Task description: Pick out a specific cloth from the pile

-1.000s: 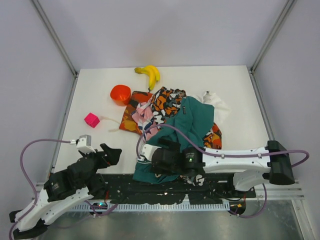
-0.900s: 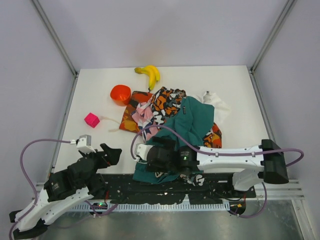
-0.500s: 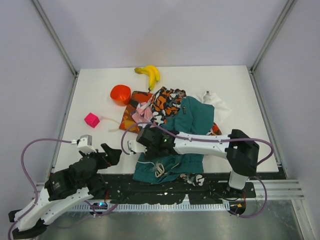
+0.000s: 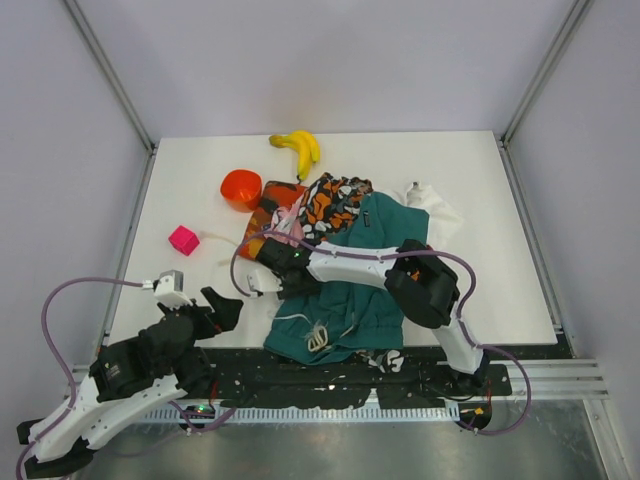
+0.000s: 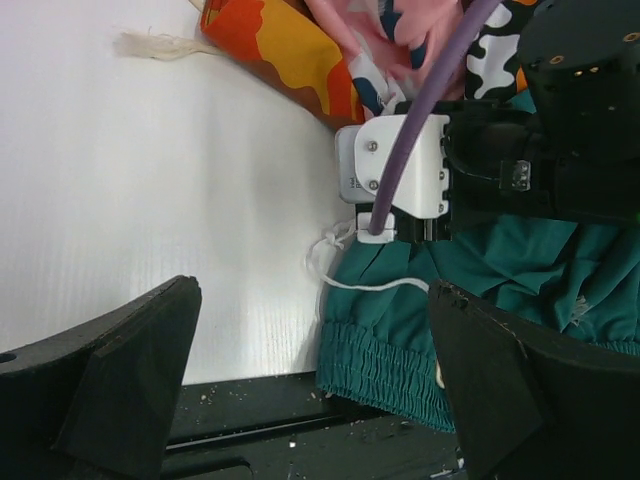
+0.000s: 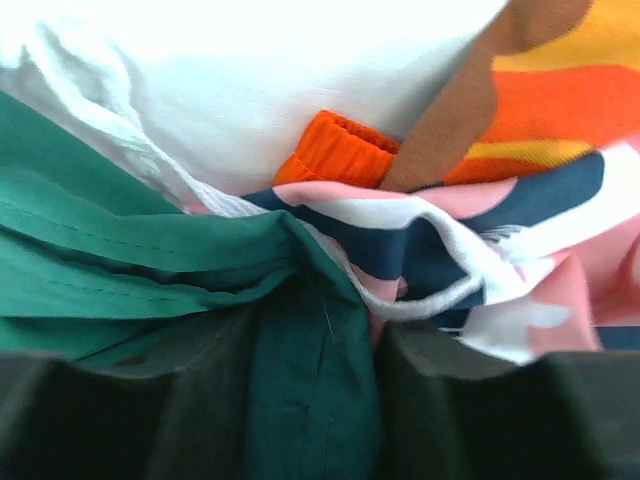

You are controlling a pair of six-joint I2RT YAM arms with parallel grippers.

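The pile (image 4: 345, 235) lies mid-table, topped by a big teal drawstring garment (image 4: 350, 300) beside orange-black-white patterned cloth (image 4: 335, 200) and pink pieces. A plain orange-red hem (image 6: 335, 150) shows, peeking from under the pink and navy fabric, just beyond my right fingers. My right gripper (image 4: 275, 262) is dug into the pile's left side, and its jaws pinch a fold of the teal garment (image 6: 315, 350). My left gripper (image 4: 222, 310) hangs open near the table's front edge, left of the teal waistband (image 5: 400, 350), holding nothing (image 5: 312, 300).
Bananas (image 4: 298, 148) lie at the back. A red-orange bowl (image 4: 240, 188) stands at the pile's upper left, and a pink cube (image 4: 183, 240) sits to the left. A white cloth (image 4: 435, 205) sticks out on the right. A black rail (image 5: 250, 450) runs along the near edge.
My right arm swung from the front of the teal garment up into the pile's left side, and its jaws narrowed onto teal fabric. The left arm stayed still.
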